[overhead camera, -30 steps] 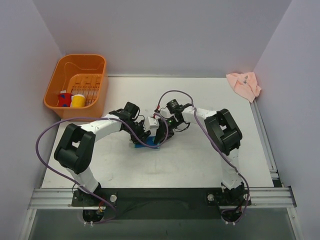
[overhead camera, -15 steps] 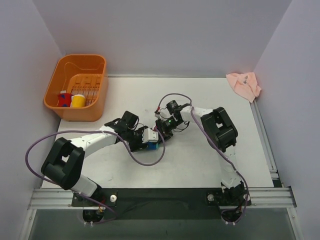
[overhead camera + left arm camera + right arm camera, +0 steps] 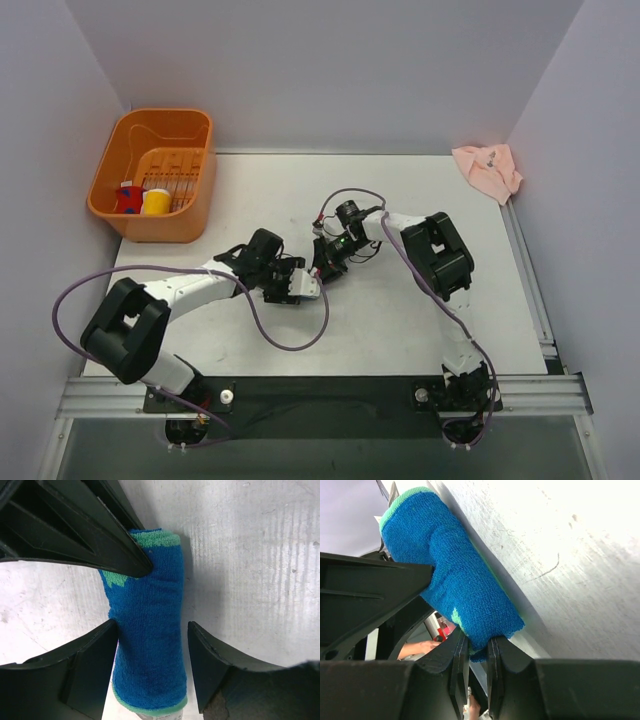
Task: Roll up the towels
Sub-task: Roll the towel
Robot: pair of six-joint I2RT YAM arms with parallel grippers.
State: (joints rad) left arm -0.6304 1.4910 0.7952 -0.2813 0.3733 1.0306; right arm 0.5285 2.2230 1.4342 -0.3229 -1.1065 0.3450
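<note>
Currently, your rolled blue-and-green towel (image 3: 147,645) lies mid-way across the table (image 3: 400,320), with your left hand (image 3: 150,630) spread wide astride it, not gripping. Your right hand (image 3: 477,647) is pinched narrow on one end of the roll; the pink towel (image 3: 487,170) lies crumpled at the far right corner.

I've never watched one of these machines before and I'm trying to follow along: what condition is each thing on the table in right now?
Blue-green towel: rolled into a tube.
Pink towel: unrolled, crumpled in the far right corner.
Left claw: open, one finger on either side of the roll.
Right claw: shut on the roll's end.
Orange basket: upright, small items inside.
</note>
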